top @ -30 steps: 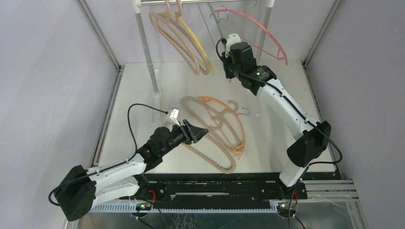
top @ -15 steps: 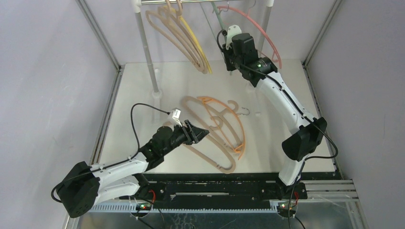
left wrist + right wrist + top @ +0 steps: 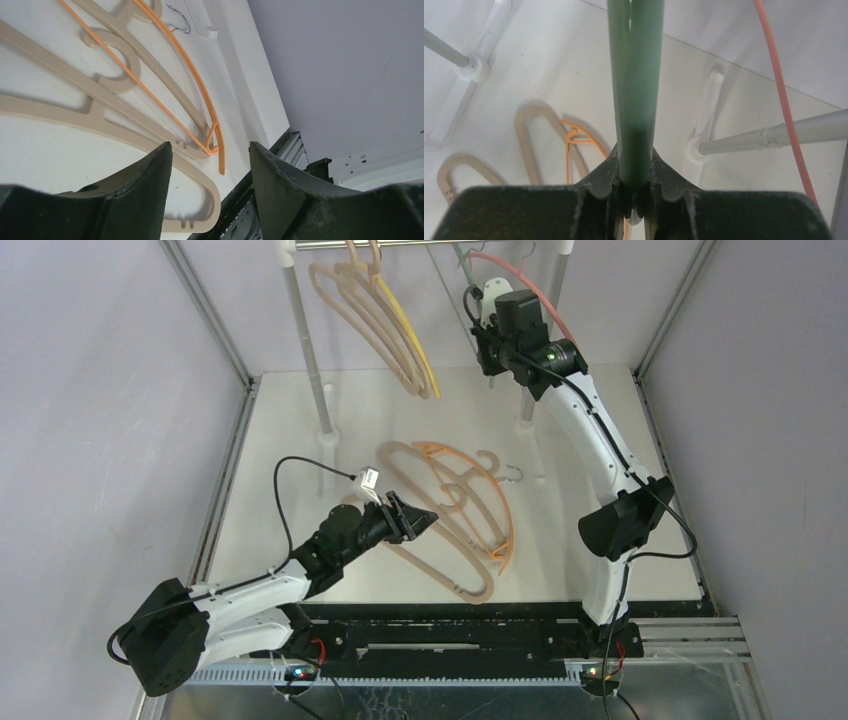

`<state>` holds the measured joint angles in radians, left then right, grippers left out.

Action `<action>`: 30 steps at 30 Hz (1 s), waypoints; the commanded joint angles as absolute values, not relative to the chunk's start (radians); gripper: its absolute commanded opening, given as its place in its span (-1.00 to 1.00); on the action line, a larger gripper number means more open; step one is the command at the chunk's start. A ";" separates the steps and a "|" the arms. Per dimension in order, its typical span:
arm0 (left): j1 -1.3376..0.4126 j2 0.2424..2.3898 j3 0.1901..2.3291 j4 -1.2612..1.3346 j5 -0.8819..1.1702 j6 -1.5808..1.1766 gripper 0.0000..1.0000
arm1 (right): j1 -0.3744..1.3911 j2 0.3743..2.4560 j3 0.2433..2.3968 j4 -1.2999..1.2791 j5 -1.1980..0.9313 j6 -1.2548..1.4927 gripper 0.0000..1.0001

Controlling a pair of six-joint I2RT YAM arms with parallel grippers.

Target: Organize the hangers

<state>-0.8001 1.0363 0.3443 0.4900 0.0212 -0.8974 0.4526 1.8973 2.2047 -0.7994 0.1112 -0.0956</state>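
**Right claw clamped on the green hanger at the rail, left claw wide over the pile**

On my right wrist feed, the right claw [image 3: 635,167] is closed tight on a thin green plastic hanger [image 3: 636,90], which runs straight up from between the fingers. From the overhead camera this claw sits high at the far end of the worktop [image 3: 290,480], just beside the white-and-metal rail frame [image 3: 305,330]. A thin pink hanger [image 3: 525,282] hangs right next to it. Further left on the rail hang several thick beige plastic hangers [image 3: 365,315] with a thin yellow hanger [image 3: 408,328] against them.

My left claw [image 3: 210,150] is spread wide and holds nothing. It hovers low at the near edge of the pile on the worktop. That pile is two more thick beige hangers [image 3: 112,124] lying flat and overlapping, with a thin orange hanger [image 3: 212,146] laid across them, its small metal hook [image 3: 180,21] pointing away from the claw.
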 commanded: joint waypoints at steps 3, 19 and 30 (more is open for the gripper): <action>-0.807 1.041 0.398 0.517 0.014 -0.879 0.26 | 0.410 1.892 2.255 -0.837 0.029 -0.111 -1.00; -0.807 1.084 0.408 0.522 0.020 -0.884 0.26 | 0.376 1.807 2.052 -0.774 0.073 -0.086 -0.21; -0.807 1.111 0.415 0.522 0.030 -0.884 0.26 | 0.426 1.493 1.764 -0.653 0.178 -0.049 0.68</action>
<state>-0.8009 1.1042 0.3634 0.4896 0.0223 -0.8974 0.4023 1.6558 1.8271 -0.7586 0.1154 -0.0727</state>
